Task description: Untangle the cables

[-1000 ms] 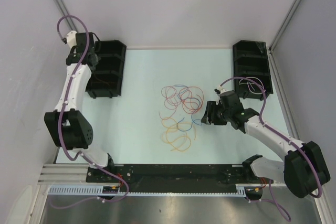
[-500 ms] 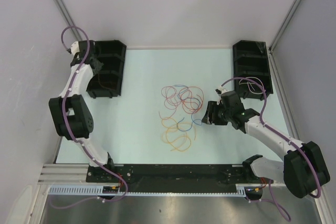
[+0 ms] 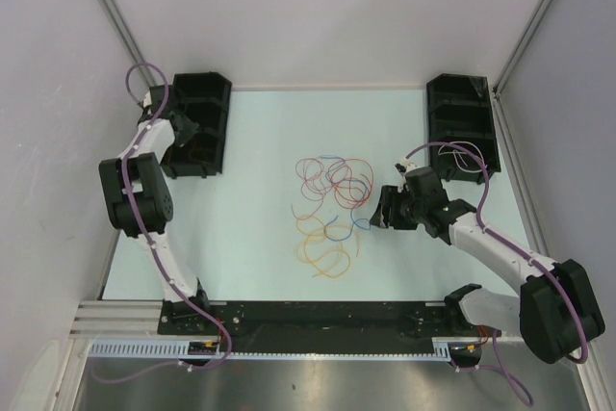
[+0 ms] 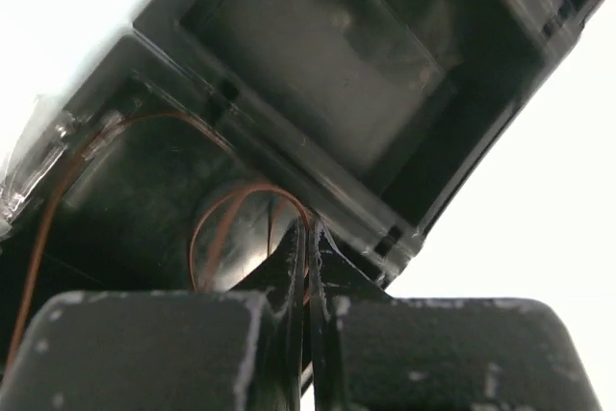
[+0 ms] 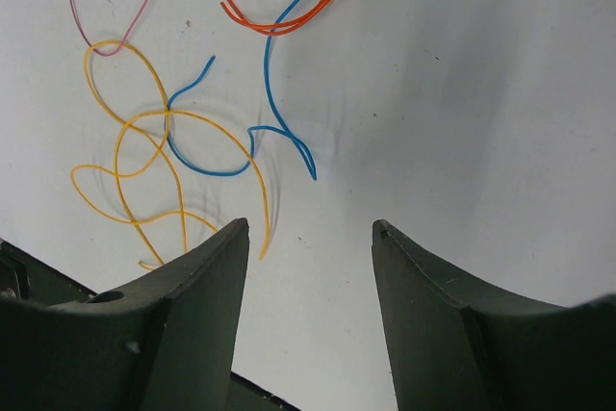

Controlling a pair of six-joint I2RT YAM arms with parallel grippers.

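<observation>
Far left, black bin point(image 3: 214, 103); cables point(image 3: 332, 209) centre; right jaws parted beside them.

Overhead and close right-wrist views share the cables point(image 3: 332, 201).

Pale mint-green flat desk point(image 3: 241, 228) carries a loose tangle of thin orange, red, blue and yellow cables point(image 3: 332, 209) mid-surface. The left black plastic bin point(image 3: 197, 127) and right black plastic bin point(image 3: 462, 122) occupy the far corners, apparently resting directly on it.

The orange wires point(image 5: 274, 32) leave the frame beyond the right claw point(image 5: 310, 225); a yellow wire point(image 5: 118, 146) passes behind its finger. At the tips of the left claw point(image 4: 306, 230), the brown wire point(image 4: 245, 190) ends hidden.
</observation>
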